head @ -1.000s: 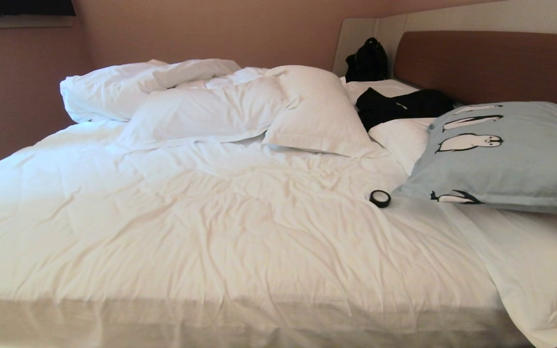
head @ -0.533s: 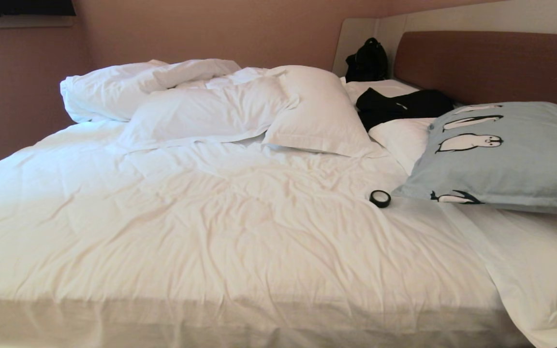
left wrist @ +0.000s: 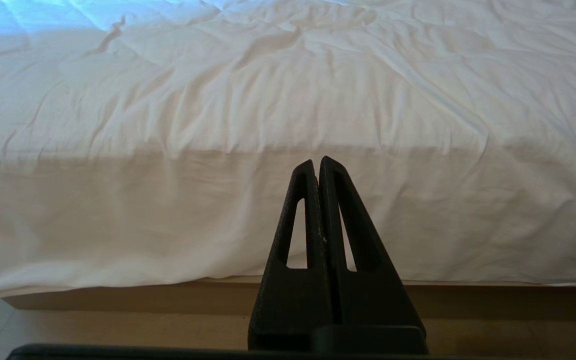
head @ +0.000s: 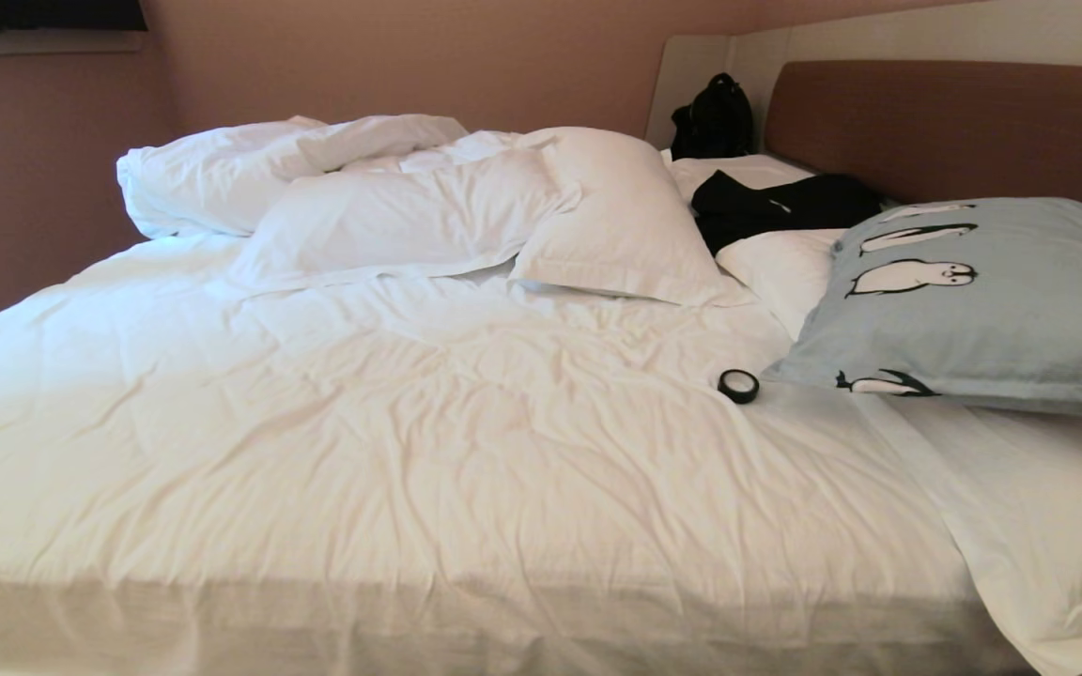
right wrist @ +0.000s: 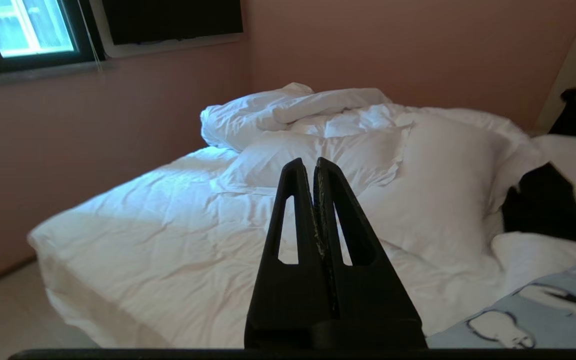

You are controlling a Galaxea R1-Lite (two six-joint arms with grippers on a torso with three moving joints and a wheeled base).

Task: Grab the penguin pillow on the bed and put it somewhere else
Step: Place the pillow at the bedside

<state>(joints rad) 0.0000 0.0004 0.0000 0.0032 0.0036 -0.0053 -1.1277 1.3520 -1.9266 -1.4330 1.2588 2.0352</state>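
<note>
The penguin pillow (head: 992, 300), pale blue with black-and-white penguin prints, lies at the right of the bed (head: 428, 432) against the brown headboard (head: 954, 122), resting partly on a white pillow. A corner of the penguin pillow (right wrist: 543, 310) shows in the right wrist view, low and to the right of my right gripper (right wrist: 314, 162), which is shut and empty above the bed. My left gripper (left wrist: 316, 162) is shut and empty, low in front of the bed's side, pointing at the hanging sheet. Neither arm shows in the head view.
A small black tape roll (head: 738, 385) lies on the sheet just left of the penguin pillow. White pillows (head: 616, 216) and a bunched duvet (head: 297, 169) fill the far side. Black clothing (head: 785, 207) and a black bag (head: 715, 117) sit by the headboard. A window (right wrist: 25, 25) is in the left wall.
</note>
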